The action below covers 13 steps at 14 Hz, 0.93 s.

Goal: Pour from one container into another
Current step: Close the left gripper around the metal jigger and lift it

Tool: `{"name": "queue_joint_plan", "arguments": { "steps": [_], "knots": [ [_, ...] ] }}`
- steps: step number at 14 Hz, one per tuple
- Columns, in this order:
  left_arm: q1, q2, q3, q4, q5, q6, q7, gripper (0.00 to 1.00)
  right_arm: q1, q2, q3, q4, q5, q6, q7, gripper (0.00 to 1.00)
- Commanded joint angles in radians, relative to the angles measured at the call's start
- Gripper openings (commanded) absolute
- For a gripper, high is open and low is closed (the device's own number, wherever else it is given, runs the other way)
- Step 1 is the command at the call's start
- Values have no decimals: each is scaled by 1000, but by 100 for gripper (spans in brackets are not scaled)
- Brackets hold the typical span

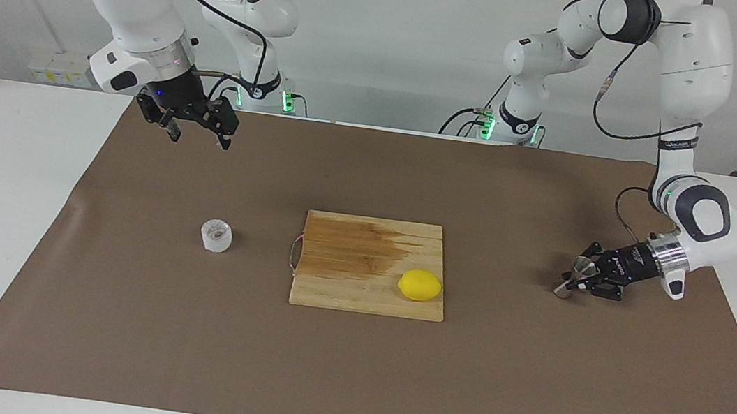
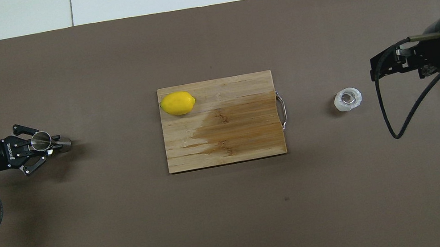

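The clear faceted cup (image 1: 216, 235) stands upright on the brown mat toward the right arm's end of the table; it also shows in the overhead view (image 2: 348, 100). My right gripper (image 1: 200, 137) hangs open and empty in the air above the mat, apart from the cup; in the overhead view (image 2: 378, 68) it is beside the cup. My left gripper (image 1: 573, 283) lies low over the mat at the left arm's end, shut on the steel jigger (image 1: 580, 269). The jigger (image 2: 42, 140) is tilted, its lower end at the mat.
A wooden cutting board (image 1: 344, 288) with a dark wet patch lies mid-table, its metal handle toward the cup. A yellow lemon (image 1: 420, 285) sits on the board's corner (image 2: 178, 103). A brown mat (image 2: 235, 211) covers the white table.
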State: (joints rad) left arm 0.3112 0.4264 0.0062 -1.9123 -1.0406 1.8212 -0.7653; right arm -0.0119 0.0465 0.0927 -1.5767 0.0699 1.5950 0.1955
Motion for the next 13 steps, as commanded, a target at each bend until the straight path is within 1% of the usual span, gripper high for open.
{"name": "queue_joint_plan", "arguments": {
  "steps": [1, 2, 4, 6, 10, 12, 13],
  "knots": [
    [-6, -31, 1, -1, -30, -31, 12, 0, -14, -5, 9, -6, 27, -3, 15, 100],
    [-9, -38, -2, 1, -41, -31, 8, 0, -14, -5, 9, -6, 27, -1, 15, 100],
    [-49, -58, -3, 6, -68, -33, -6, 0, -14, -5, 9, -6, 27, -1, 15, 100],
    [-79, -77, -3, 6, -73, -33, -64, 0, -14, -5, 9, -6, 27, -1, 15, 100],
    [-196, -103, -2, 41, -87, -13, -184, 0, -14, -5, 9, -6, 27, -3, 15, 100],
    [-262, -118, -3, 47, -91, 13, -210, 0, -14, -5, 9, -6, 27, -1, 15, 100],
    [-297, -123, -3, 48, -116, 32, -218, 0, -14, -5, 9, -6, 27, -3, 15, 100]
  ]
}}
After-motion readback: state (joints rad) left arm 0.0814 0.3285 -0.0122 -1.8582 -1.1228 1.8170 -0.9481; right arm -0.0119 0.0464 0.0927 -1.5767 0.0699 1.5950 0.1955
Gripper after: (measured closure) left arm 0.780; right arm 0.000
